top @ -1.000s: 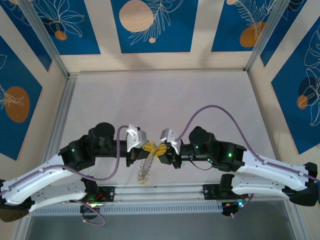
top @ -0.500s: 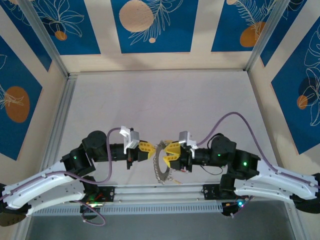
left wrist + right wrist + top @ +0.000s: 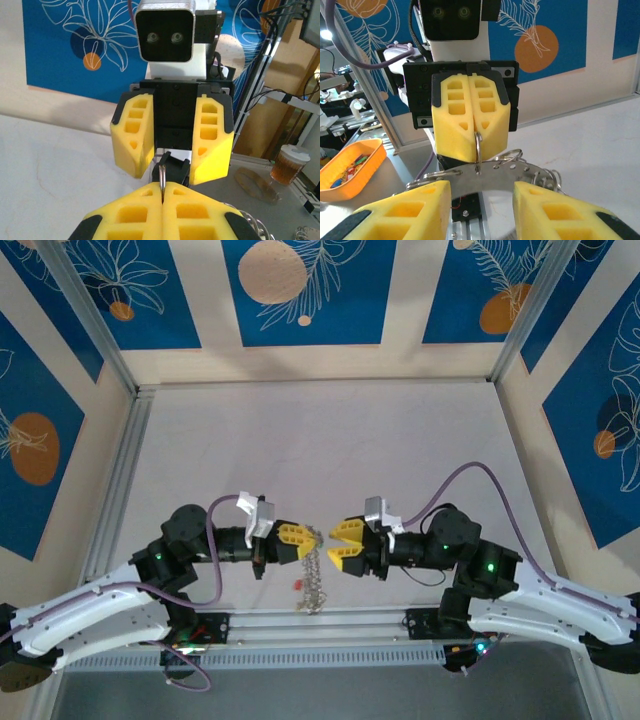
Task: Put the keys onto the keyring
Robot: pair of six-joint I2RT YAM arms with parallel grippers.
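My left gripper (image 3: 308, 537) is shut on a small split ring (image 3: 477, 144), which pokes up between its yellow fingers (image 3: 131, 212). The keyring (image 3: 492, 176), a flat grey metal band with several small split rings along its rim, hangs from that ring. In the top view the keyring (image 3: 314, 575) dangles above the table's near edge, with a red key head (image 3: 298, 585) beside it. My right gripper (image 3: 336, 545) faces the left one from the right, open, its fingers (image 3: 422, 212) stopping short of the band without touching it.
An orange tray (image 3: 367, 156) holding small coloured pieces sits off the table to the left in the right wrist view. An aluminium rail (image 3: 320, 625) runs under the grippers. A lidded cup (image 3: 290, 162) stands beyond the table.
My right gripper has opened, let go of the keyring and drawn back to the right. The keyring now hangs straight down from my left gripper.
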